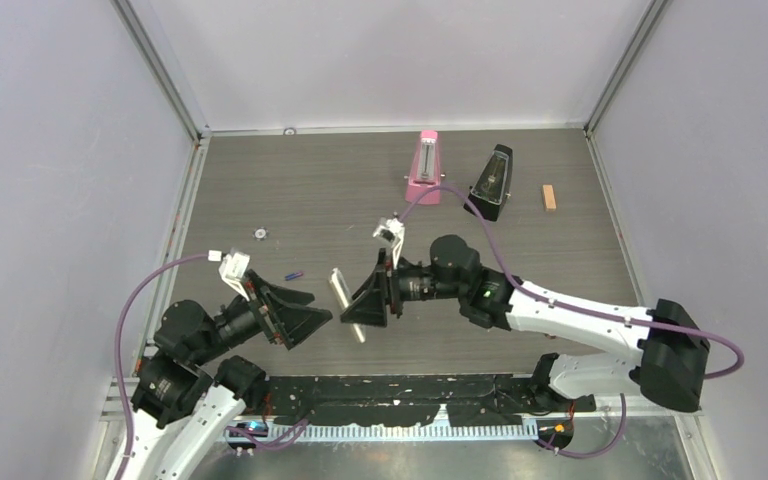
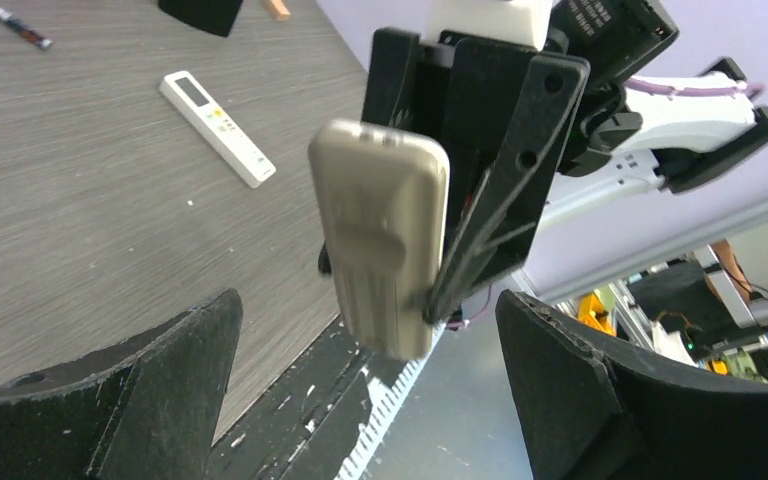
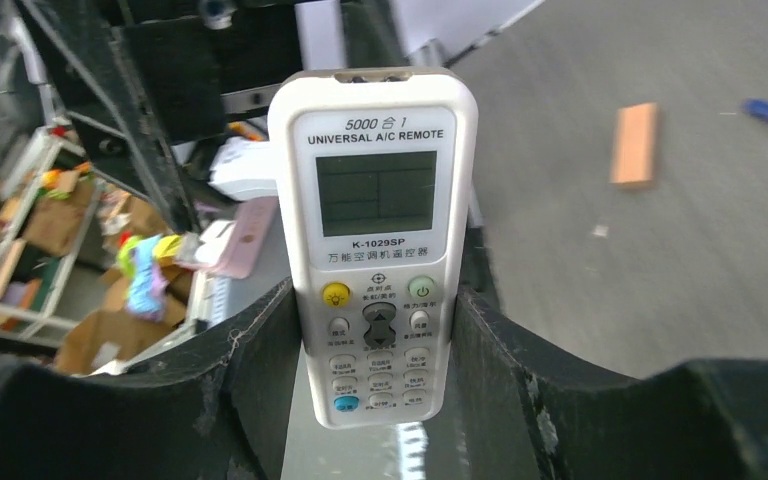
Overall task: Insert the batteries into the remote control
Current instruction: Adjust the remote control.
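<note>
We are counting two remotes: one slim white remote (image 2: 217, 127) and one broader white remote (image 3: 375, 250). We are logging two metronomes, a pink metronome (image 1: 423, 168) and a black metronome (image 1: 491, 183). We are seeing two orange blocks (image 1: 549, 197) and one small metal ring (image 1: 259, 233). From the top we are finding one battery (image 1: 293, 275). The left wrist view is showing one thin dark stick (image 2: 22, 28), and we are leaving open whether it is that same battery. We are noting two arms, a left arm (image 1: 195, 338) and a right arm (image 1: 572, 313).

L fingers (image 2: 150, 400) apart, R fingers (image 3: 245, 385) clamped
</note>
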`<state>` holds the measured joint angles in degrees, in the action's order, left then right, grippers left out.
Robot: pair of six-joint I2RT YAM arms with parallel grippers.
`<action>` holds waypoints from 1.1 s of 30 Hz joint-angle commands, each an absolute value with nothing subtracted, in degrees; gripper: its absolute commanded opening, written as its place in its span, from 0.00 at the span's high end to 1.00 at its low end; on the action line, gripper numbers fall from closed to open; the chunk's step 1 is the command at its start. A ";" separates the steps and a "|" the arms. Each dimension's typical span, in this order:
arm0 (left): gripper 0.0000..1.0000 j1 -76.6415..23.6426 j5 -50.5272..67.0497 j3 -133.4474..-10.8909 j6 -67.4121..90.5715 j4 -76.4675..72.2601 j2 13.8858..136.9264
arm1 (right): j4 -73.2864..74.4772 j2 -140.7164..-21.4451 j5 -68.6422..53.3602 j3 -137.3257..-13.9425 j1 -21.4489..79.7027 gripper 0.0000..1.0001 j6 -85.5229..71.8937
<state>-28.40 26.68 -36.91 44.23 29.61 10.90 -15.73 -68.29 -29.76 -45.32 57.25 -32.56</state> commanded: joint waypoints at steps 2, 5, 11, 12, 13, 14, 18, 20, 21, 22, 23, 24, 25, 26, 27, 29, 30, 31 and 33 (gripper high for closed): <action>0.01 -28.48 32.72 -36.28 44.92 18.70 10.07 | -30.90 -72.05 -32.44 -49.55 63.67 0.69 -41.59; 0.00 -28.48 35.92 -35.11 45.54 15.30 9.29 | -35.21 -74.62 -32.98 -49.56 65.52 0.69 -45.87; 0.07 -28.48 34.49 -33.76 46.36 16.34 8.09 | -39.33 -78.89 -34.34 -50.93 67.23 0.69 -48.75; 0.12 -28.48 34.07 -33.99 46.26 17.16 8.09 | -39.61 -79.29 -34.45 -50.91 67.24 0.69 -48.81; 0.18 -28.48 33.65 -34.26 46.11 17.89 8.02 | -39.67 -79.37 -34.41 -50.78 67.24 0.69 -48.87; 0.24 -28.48 33.20 -34.46 45.94 18.79 7.98 | -39.58 -79.37 -34.09 -50.70 67.30 0.69 -48.96; 0.45 -28.47 32.24 -35.00 45.70 20.78 7.80 | -39.77 -79.30 -33.54 -50.46 67.30 0.68 -49.37; 0.52 -28.48 31.94 -35.21 45.64 21.58 7.66 | -39.92 -79.34 -33.26 -50.34 67.28 0.68 -49.58; 0.56 -28.48 31.72 -35.24 45.68 21.77 7.58 | -39.91 -79.31 -33.10 -50.22 67.29 0.68 -49.57; 0.62 -28.48 31.54 -35.30 45.70 21.92 7.48 | -39.97 -79.28 -33.07 -50.16 67.31 0.68 -49.59; 0.69 -28.48 31.29 -35.33 45.70 21.99 7.37 | -39.98 -79.30 -32.99 -50.07 67.30 0.67 -49.63; 0.76 -28.48 31.03 -35.40 45.70 22.19 7.34 | -39.83 -79.29 -32.89 -50.04 67.31 0.67 -49.72; 0.83 -28.45 30.82 -35.49 45.70 22.46 7.44 | -39.78 -79.32 -32.70 -49.97 67.28 0.66 -49.64; 0.91 -28.47 30.61 -35.56 45.71 22.68 7.52 | -39.65 -79.26 -32.45 -49.90 67.26 0.65 -49.61; 0.98 -28.47 30.33 -35.68 45.63 23.00 7.74 | -39.49 -79.05 -31.93 -49.63 67.29 0.62 -49.55; 1.00 -28.48 29.52 -36.05 45.55 23.99 8.18 | -38.89 -78.55 -30.62 -49.22 67.32 0.56 -49.02; 1.00 -28.48 29.08 -36.29 45.42 24.66 8.48 | -38.43 -78.34 -30.16 -49.17 67.32 0.54 -48.42; 1.00 -28.48 28.38 -36.56 45.29 25.56 8.78 | -36.88 -77.88 -28.70 -49.14 67.32 0.47 -47.99; 1.00 -28.48 26.53 -37.45 45.02 27.55 9.55 | -34.93 -77.18 -26.21 -49.01 67.30 0.38 -46.80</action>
